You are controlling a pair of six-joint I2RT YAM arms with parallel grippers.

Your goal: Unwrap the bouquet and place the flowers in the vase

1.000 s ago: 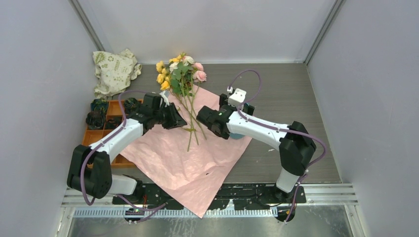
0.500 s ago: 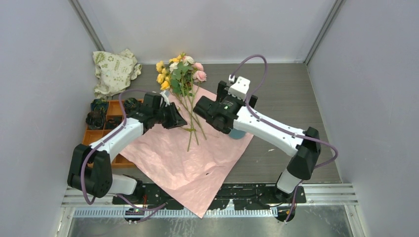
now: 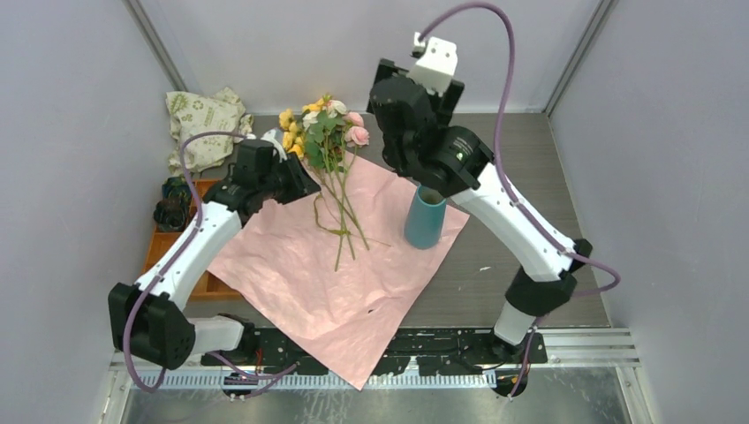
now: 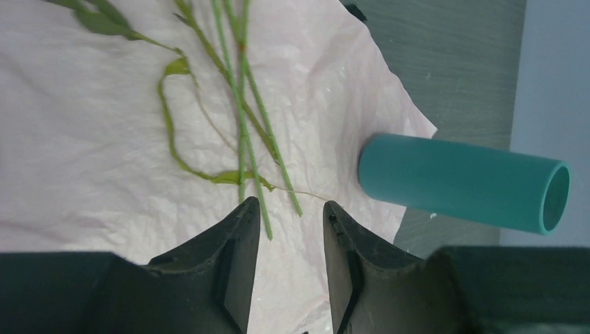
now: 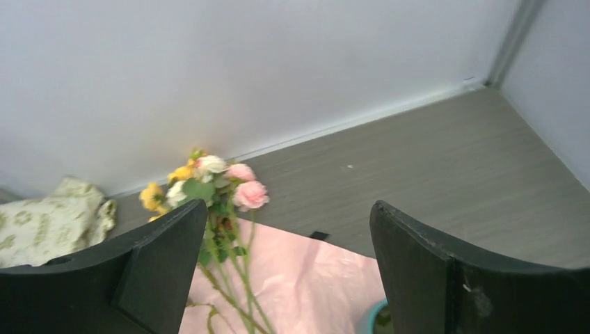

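The flowers [image 3: 325, 132] lie loose on the spread pink wrapping paper [image 3: 309, 274], heads toward the back wall and green stems [image 4: 240, 125] pointing to the near side. The teal vase [image 3: 426, 218] stands upright on the paper's right edge, empty and free of both grippers. My left gripper [image 4: 289, 205] hovers just left of the stems [image 3: 298, 184], open, with nothing between its fingers. The stem ends lie just beyond its fingertips. My right gripper [image 5: 289, 209] is raised high above the vase, open wide and empty. It looks down on the pink and yellow blooms [image 5: 240, 195].
An orange compartment tray [image 3: 177, 238] sits under the left arm at the table's left side. A crumpled beige printed cloth bag [image 3: 205, 128] lies in the back left corner. A small black scrap [image 5: 316, 235] lies at the paper's far edge. Grey walls close in the table.
My right gripper has let go of the vase and risen high toward the back, leaving the vase upright. My left gripper has drawn back up-left from the stems and opened a little.
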